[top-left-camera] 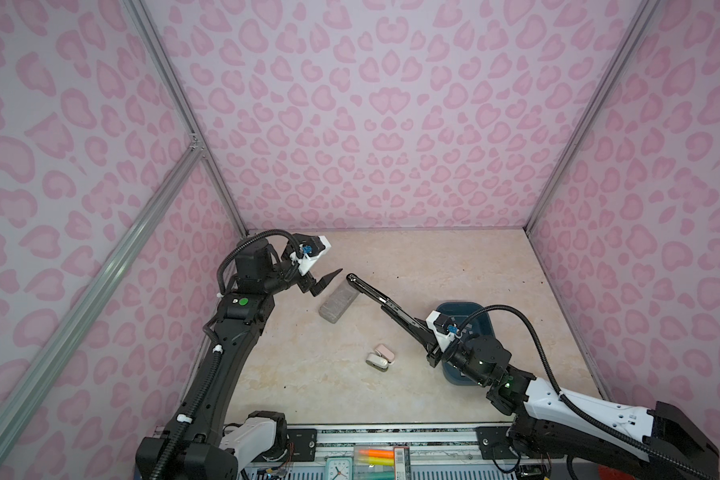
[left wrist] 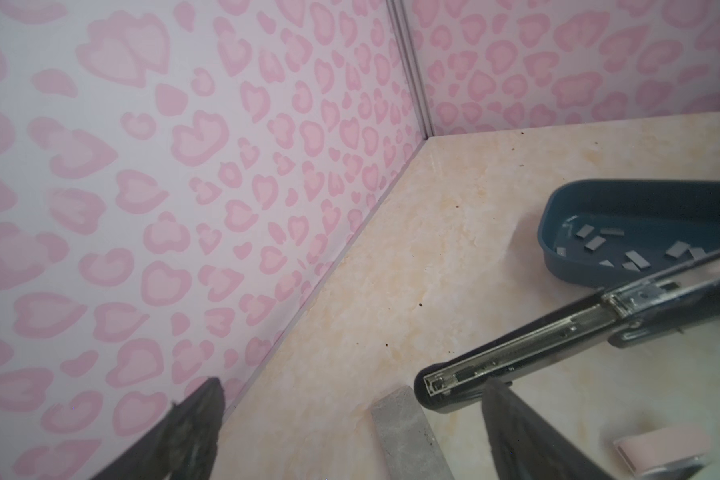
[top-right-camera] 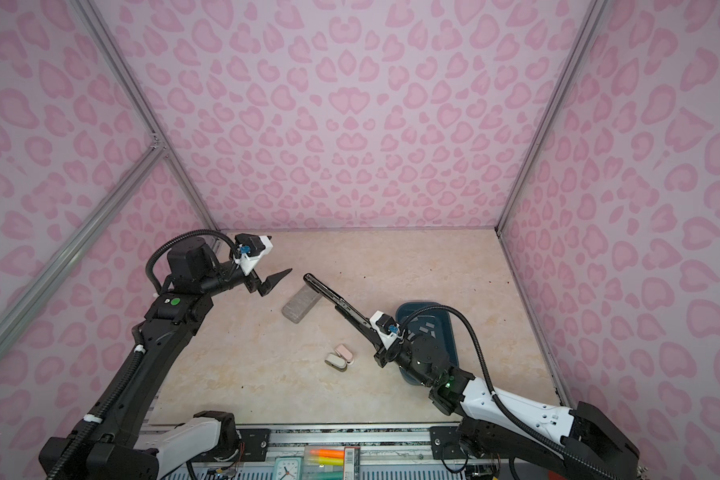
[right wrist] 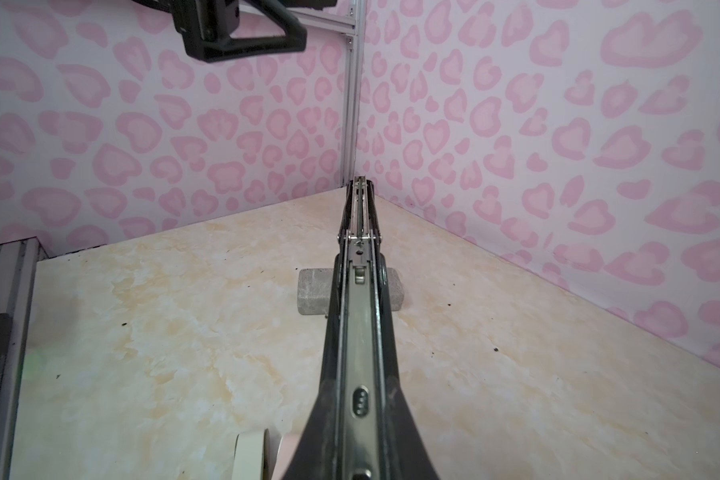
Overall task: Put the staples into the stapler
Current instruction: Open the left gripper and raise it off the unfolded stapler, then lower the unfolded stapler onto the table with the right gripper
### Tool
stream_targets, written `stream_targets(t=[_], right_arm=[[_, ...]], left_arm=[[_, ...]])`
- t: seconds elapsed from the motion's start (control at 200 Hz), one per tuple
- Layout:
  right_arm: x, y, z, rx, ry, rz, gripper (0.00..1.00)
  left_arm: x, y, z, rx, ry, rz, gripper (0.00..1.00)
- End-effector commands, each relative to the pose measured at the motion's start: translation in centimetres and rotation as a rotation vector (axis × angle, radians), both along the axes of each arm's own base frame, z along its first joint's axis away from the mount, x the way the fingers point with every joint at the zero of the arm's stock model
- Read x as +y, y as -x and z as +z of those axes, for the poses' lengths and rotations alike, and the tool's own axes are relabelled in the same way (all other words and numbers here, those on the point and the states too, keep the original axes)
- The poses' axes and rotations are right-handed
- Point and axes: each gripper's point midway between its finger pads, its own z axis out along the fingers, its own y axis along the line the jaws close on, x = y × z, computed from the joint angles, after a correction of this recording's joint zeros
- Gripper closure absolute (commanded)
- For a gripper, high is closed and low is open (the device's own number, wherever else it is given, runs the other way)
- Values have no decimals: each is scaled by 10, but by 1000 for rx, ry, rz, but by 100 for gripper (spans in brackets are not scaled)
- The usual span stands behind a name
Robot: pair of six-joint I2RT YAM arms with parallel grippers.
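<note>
stapler (top-left-camera: 375, 293) clamped in right hand (top-left-camera: 422, 336), left hand (top-left-camera: 331, 281) agape beside its tip

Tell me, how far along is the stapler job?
Done: the stapler is swung open, held by the right gripper. In hand: nothing else; the left gripper is open and empty near its tip. To do: the staples lie in the blue tray; whether any are loaded is unclear.

My left gripper (top-left-camera: 330, 282) is matt black plastic. The stapler (right wrist: 364, 332) has a matt black shell around a bright, smooth metal channel. The staples (left wrist: 634, 259) look dull grey metal, the tray (left wrist: 566, 266) glossy blue plastic, the block (right wrist: 312, 291) rough and speckled.
</note>
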Motion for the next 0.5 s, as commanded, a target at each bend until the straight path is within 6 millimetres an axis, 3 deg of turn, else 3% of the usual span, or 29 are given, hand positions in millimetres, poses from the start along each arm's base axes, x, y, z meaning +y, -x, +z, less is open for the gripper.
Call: stream_targets(t=[0.0,0.08,0.2,0.26,0.36,0.495], right_arm=[[-14,-20,21,24,-86,-150,100],[-16,-26,19,52,-64,-190,100],[-22,-34,11,77,-46,-251,100],[-23,-37,8,91,-38,-270,100],[-22,-39,7,125,-36,-283,100],[-29,-42,7,172,-58,-336,100]], left_arm=[[25,-19,76,34,364,219,3],[29,-20,101,103,536,247,3],[28,-19,109,249,781,235,3],[22,-18,96,358,880,210,3],[16,-18,54,592,985,240,3],[-10,1,9,656,926,200,3]])
